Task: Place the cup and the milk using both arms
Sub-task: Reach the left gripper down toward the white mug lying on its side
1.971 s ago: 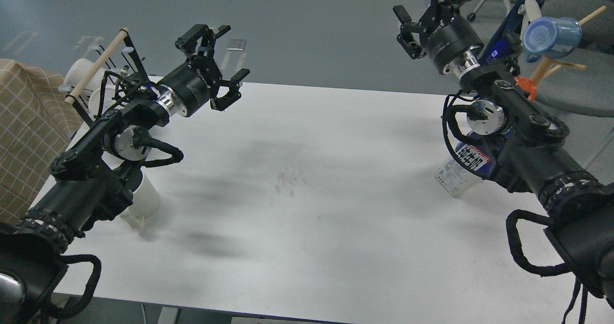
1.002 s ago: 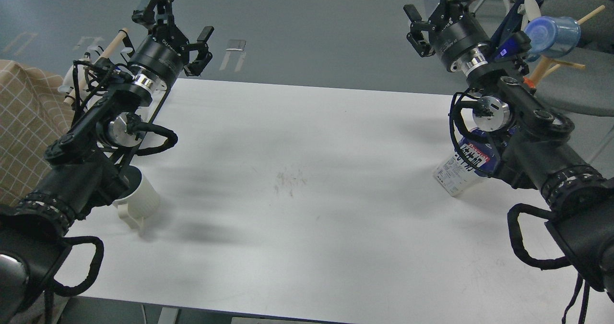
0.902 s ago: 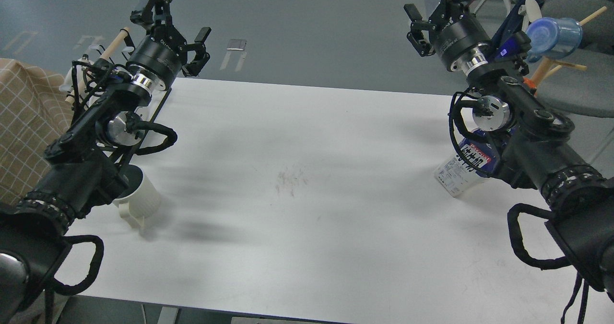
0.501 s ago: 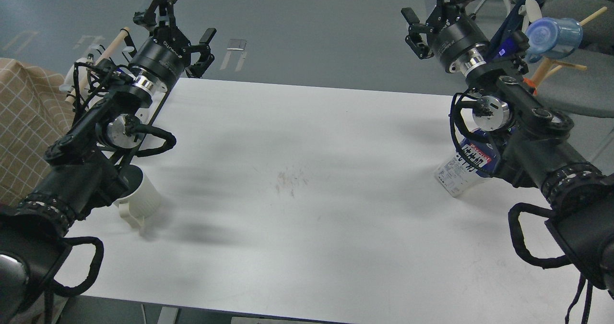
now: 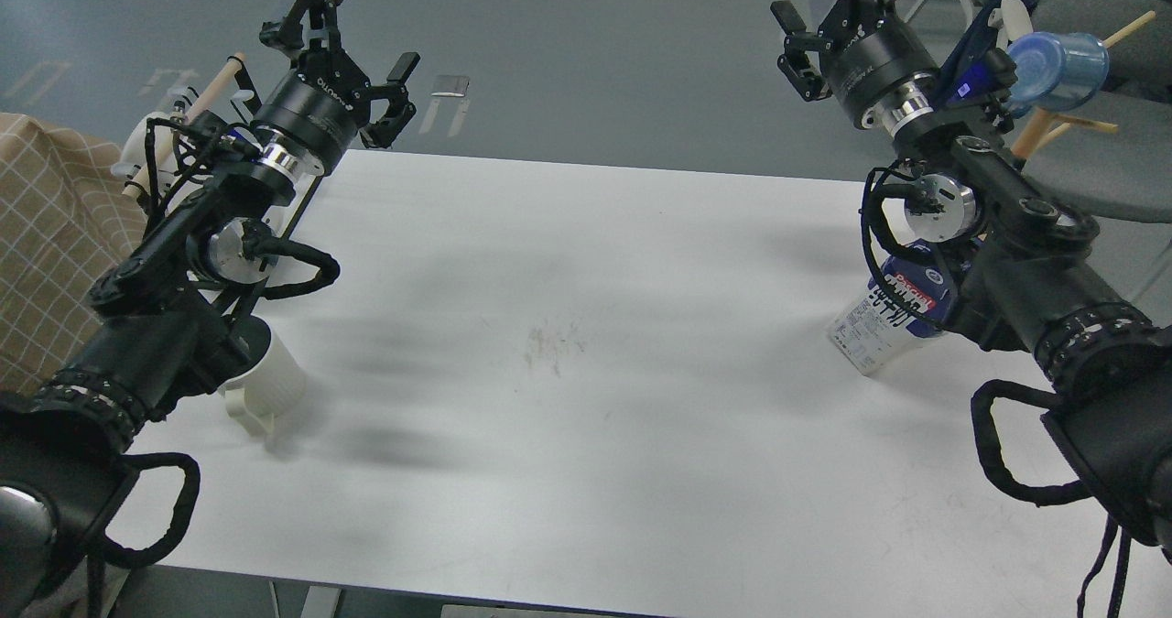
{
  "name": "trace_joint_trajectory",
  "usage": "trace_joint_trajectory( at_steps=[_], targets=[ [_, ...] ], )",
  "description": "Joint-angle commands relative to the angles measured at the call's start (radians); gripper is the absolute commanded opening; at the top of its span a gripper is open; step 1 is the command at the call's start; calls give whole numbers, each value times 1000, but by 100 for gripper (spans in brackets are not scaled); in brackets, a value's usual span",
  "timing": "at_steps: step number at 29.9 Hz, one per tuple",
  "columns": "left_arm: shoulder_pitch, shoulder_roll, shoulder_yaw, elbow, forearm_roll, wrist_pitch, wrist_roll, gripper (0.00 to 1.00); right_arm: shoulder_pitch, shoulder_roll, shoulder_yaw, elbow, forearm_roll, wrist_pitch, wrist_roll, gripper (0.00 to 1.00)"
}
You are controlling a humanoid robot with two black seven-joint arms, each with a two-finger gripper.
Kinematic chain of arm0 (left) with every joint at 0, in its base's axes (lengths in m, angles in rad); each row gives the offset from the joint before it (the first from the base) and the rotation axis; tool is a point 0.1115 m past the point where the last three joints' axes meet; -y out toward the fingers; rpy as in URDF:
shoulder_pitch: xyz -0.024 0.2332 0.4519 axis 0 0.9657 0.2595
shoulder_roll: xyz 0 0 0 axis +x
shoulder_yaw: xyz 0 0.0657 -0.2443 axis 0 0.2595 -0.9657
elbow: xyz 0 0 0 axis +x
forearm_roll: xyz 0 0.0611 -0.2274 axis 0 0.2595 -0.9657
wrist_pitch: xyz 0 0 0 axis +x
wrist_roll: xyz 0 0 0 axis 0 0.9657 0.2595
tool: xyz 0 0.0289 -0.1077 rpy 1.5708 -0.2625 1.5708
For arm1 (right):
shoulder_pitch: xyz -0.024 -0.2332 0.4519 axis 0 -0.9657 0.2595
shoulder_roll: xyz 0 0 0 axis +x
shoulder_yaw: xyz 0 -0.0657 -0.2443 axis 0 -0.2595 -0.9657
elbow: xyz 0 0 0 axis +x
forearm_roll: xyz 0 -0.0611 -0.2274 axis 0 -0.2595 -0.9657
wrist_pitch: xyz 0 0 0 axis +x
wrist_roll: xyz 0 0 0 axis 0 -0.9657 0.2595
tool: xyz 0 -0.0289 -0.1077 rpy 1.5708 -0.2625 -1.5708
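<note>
White mug sat by the table's left edge, milk carton on the right, both under my arms. Left gripper and right gripper hung wide, empty; an elbow could've tipped either.

White surface: cup upright at left edge, milk upright at right, faint smudge mid-surface.

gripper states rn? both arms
Left gripper: open, holding nothing, raised past the table's far edge.
Right gripper: open, holding nothing, raised; top cut off by the frame.
</note>
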State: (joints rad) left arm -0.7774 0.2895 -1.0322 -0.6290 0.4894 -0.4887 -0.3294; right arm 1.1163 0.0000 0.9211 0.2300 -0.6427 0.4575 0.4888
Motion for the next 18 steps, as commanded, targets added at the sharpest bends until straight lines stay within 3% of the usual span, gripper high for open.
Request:
trace_joint_trajectory(
  at_steps=[1, 18],
  targets=[
    [0, -4, 1, 2, 0, 0, 9, 99, 4, 0, -1, 0, 0, -2, 0, 100],
    [-3, -1, 26, 0, 15, 0, 9, 99, 13, 0, -2, 0, 0, -5, 0, 100]
  ],
)
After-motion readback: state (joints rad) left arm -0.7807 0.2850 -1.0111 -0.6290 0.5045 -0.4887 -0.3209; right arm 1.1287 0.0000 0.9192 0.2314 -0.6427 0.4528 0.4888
